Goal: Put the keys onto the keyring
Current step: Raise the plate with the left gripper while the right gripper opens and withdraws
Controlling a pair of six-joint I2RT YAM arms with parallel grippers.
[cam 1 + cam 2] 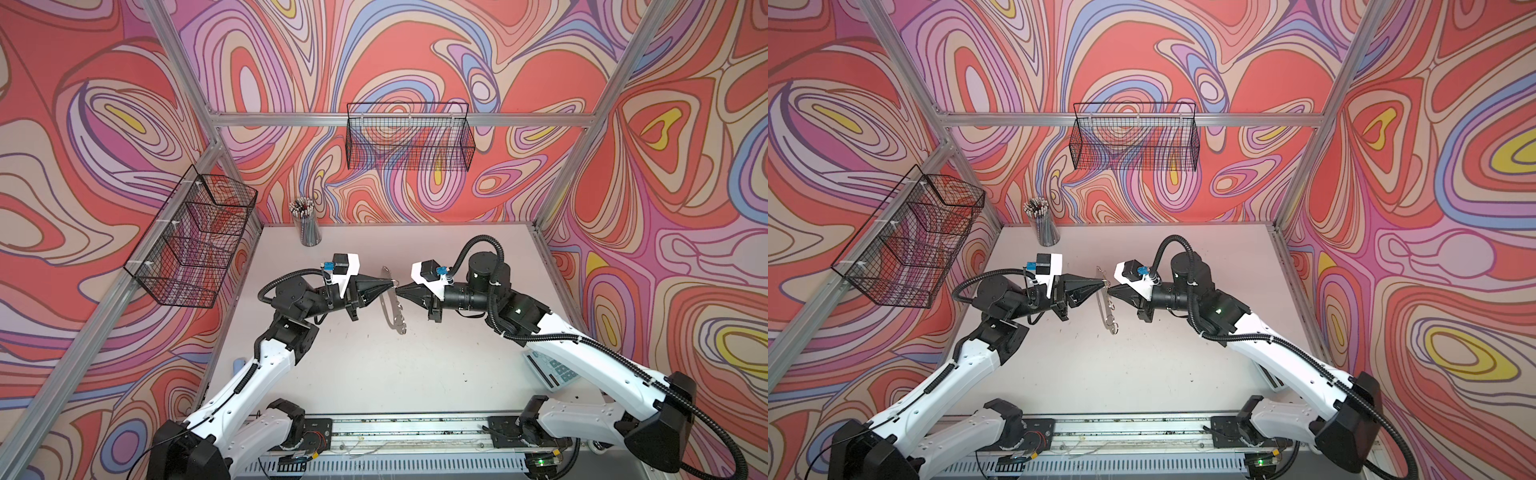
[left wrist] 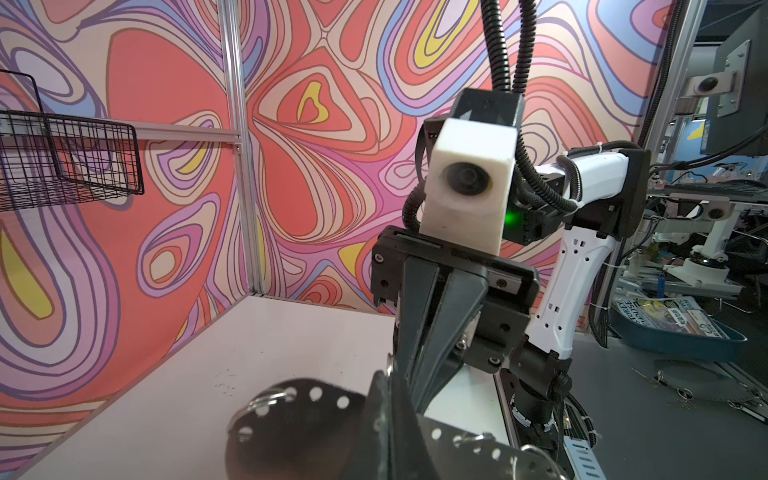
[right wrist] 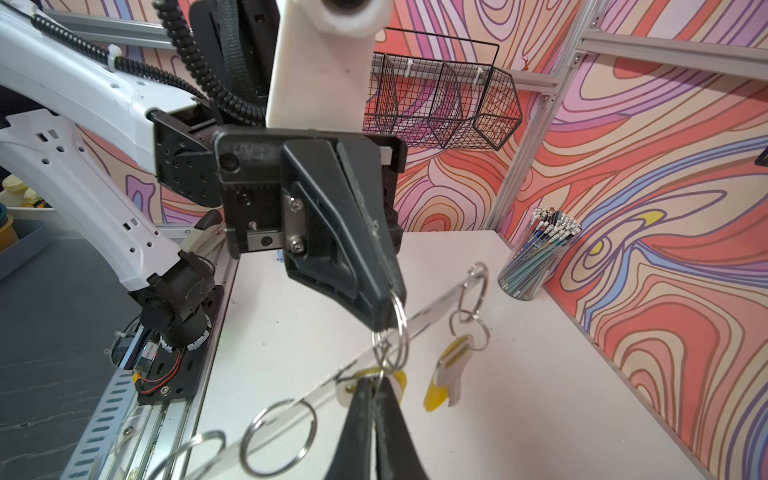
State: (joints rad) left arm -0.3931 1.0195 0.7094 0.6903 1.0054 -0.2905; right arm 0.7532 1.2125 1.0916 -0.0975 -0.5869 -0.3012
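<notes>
The keyring (image 1: 392, 311) hangs edge-on in the air between both arms above the table's middle, in both top views (image 1: 1106, 311). My left gripper (image 1: 390, 284) is shut on its upper part; in the left wrist view the holed plate (image 2: 307, 411) crosses the shut fingertips (image 2: 384, 382). My right gripper (image 1: 398, 288) meets it tip to tip. In the right wrist view, my right gripper (image 3: 372, 384) is shut on the small ring of a key with a yellow tag (image 3: 399, 382), right against the plate. A second key (image 3: 451, 374) hangs from a ring near the plate's far end.
A cup of pencils (image 1: 306, 226) stands at the table's back left. Wire baskets hang on the left wall (image 1: 195, 241) and the back wall (image 1: 409, 137). A white device (image 1: 557, 370) lies under my right arm. Bare wire rings (image 3: 278, 436) line the plate's near end.
</notes>
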